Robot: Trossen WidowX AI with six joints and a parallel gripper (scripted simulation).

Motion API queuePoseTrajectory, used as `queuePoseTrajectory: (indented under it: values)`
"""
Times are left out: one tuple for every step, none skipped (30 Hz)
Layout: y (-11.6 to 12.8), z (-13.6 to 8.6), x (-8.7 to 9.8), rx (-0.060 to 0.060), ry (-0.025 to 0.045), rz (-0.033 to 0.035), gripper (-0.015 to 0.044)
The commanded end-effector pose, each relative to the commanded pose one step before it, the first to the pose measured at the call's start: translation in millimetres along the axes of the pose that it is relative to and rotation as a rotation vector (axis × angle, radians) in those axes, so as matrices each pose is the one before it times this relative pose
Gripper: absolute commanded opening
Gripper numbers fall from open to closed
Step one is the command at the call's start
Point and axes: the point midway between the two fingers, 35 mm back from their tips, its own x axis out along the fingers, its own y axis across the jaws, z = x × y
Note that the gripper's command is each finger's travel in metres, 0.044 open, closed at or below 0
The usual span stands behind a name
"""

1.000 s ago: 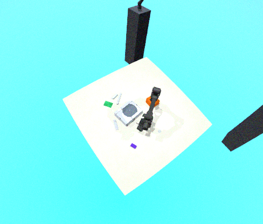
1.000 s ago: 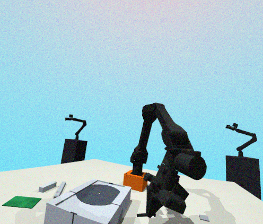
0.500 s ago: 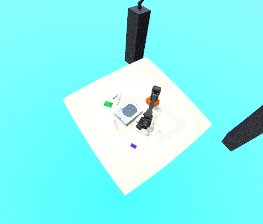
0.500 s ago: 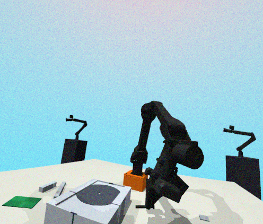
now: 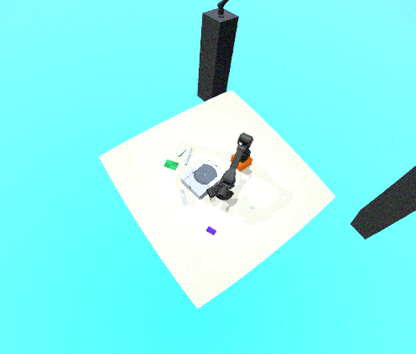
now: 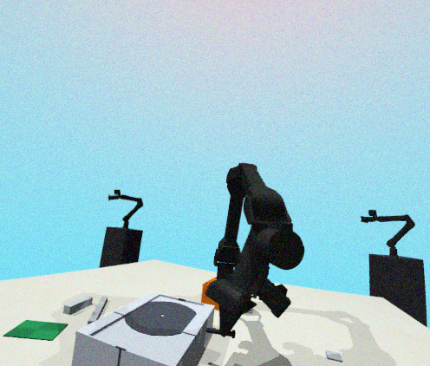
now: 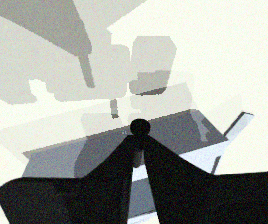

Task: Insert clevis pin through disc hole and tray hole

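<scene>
Fingertips of the gripper (image 5: 210, 193) (image 6: 227, 333) (image 7: 139, 140) clamp the clevis pin (image 6: 232, 334) (image 7: 140, 127), head protruding beyond them, shank lying near-horizontal. Beside them stands the rimmed tray (image 5: 189, 186) (image 6: 136, 349) (image 7: 212, 150); insufficient lift or uprighting could strike its wall and twist the pin.

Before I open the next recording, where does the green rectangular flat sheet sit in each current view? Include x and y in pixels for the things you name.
Top: on the pale table, left of the grey metal tray (image 5: 189, 183) (image 6: 133, 343), the green rectangular flat sheet (image 5: 171, 164) (image 6: 36, 330).
Exterior: lower left, left of the tray.
Wrist: not in it.
Shared landmark, top and exterior: the tray with its dark round disc (image 5: 205, 174) (image 6: 160, 318).
</scene>
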Motion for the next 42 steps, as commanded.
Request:
queuePoseTrajectory:
  values:
    - [-1.65, -7.92, -0.36, 0.1246, -0.01059, 0.01235, 0.0000]
    - [-0.87, -1.98, 0.28, 0.0344, -0.00175, 0.00361, 0.0000]
    - [-0.92, -1.96, 0.27, 0.0344, -0.00166, 0.00363, 0.0000]
    - [-0.97, -1.93, 0.26, 0.0344, -0.00158, 0.00365, 0.0000]
    - [-1.02, -1.89, 0.25, 0.0344, -0.00150, 0.00367, 0.0000]
    - [-1.07, -1.85, 0.24, 0.0344, -0.00143, 0.00370, 0.0000]
    - [-1.10, -1.80, 0.23, 0.0343, -0.00135, 0.00374, 0.0000]
    - [-1.13, -1.74, 0.22, 0.0343, -0.00128, 0.00379, 0.0000]
    - [-1.10, -1.64, 0.21, 0.0341, -0.00122, 0.00391, 0.0000]
    - [-1.15, -1.61, 0.20, 0.0341, -0.00114, 0.00392, 0.0000]
    - [-1.19, -1.57, 0.19, 0.0341, -0.00105, 0.00393, 0.0000]
    - [-1.23, -1.54, 0.18, 0.0341, -0.00097, 0.00394, 0.0000]
    - [-1.28, -1.50, 0.17, 0.0341, -0.00088, 0.00395, 0.0000]
    - [-1.32, -1.46, 0.16, 0.0341, -0.00080, 0.00395, 0.0000]
    - [-1.36, -1.42, 0.15, 0.0341, -0.00072, 0.00395, 0.0000]
    - [-1.39, -1.38, 0.14, 0.0341, -0.00063, 0.00395, 0.0000]
    - [-1.43, -1.34, 0.13, 0.0341, -0.00055, 0.00395, 0.0000]
    - [-1.47, -1.29, 0.12, 0.0341, -0.00047, 0.00395, 0.0000]
    - [-1.50, -1.25, 0.11, 0.0341, -0.00038, 0.00395, 0.0000]
    - [-1.53, -1.21, 0.11, 0.0341, -0.00030, 0.00394, 0.0000]
    - [-1.57, -1.16, 0.10, 0.0341, -0.00022, 0.00394, 0.0000]
    - [-1.60, -1.11, 0.09, 0.0342, -0.00014, 0.00393, 0.0000]
    - [-1.62, -1.07, 0.08, 0.0342, -0.00006, 0.00392, 0.0000]
    - [-1.65, -1.02, 0.07, 0.0342, 0.00002, 0.00391, 0.0000]
    - [-1.68, -0.97, 0.06, 0.0342, 0.00010, 0.00389, 0.0000]
    - [-1.70, -0.92, 0.05, 0.0342, 0.00017, 0.00388, 0.0000]
    - [-1.72, -0.87, 0.04, 0.0342, 0.00025, 0.00386, 0.0000]
    - [-1.75, -0.82, 0.03, 0.0342, 0.00033, 0.00385, 0.0000]
    - [-1.77, -0.77, 0.02, 0.0342, 0.00040, 0.00383, 0.0000]
    - [-1.79, -0.72, 0.01, 0.0342, 0.00048, 0.00381, 0.0000]
    - [-1.80, -0.67, 0.01, 0.0342, 0.00055, 0.00379, 0.0000]
    - [-1.82, -0.61, 0.00, 0.0342, 0.00063, 0.00377, 0.0000]
    - [-1.83, -0.56, -0.01, 0.0342, 0.00070, 0.00374, 0.0000]
    - [-1.84, -0.51, -0.02, 0.0342, 0.00077, 0.00372, 0.0000]
    - [-1.85, -0.46, -0.03, 0.0342, 0.00084, 0.00369, 0.0000]
    - [-1.86, -0.40, -0.04, 0.0342, 0.00091, 0.00367, 0.0000]
    - [-1.87, -0.35, -0.05, 0.0342, 0.00098, 0.00364, 0.0000]
    - [-1.88, -0.29, -0.06, 0.0342, 0.00105, 0.00361, 0.0000]
    - [-1.88, -0.24, -0.07, 0.0342, 0.00112, 0.00358, 0.0000]
    - [-1.88, -0.19, -0.07, 0.0342, 0.00119, 0.00355, 0.0000]
    - [-1.89, -0.13, -0.08, 0.0342, 0.00125, 0.00352, 0.0000]
    - [-1.89, -0.08, -0.09, 0.0342, 0.00132, 0.00349, 0.0000]
